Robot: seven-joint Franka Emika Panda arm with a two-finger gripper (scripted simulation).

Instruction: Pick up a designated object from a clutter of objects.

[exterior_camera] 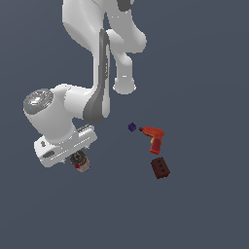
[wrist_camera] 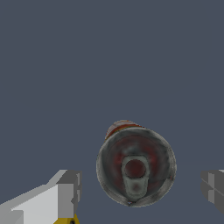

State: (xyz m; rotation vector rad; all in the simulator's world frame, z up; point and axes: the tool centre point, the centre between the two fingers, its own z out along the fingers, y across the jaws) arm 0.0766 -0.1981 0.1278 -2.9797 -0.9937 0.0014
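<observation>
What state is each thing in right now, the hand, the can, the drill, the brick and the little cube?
hand: open, fingers either side of the can, not touching it
can: upright, between the fingers, not gripped
red drill: lying on its side, untouched
brick: lying studs up, apart from the drill
purple cube: resting beside the drill's nose

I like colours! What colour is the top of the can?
Dark grey metal with reddish reflections, on the can; clearest in the wrist view.

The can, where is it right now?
The can sits under the gripper on the exterior view's left, well apart from the red drill and brick.
</observation>
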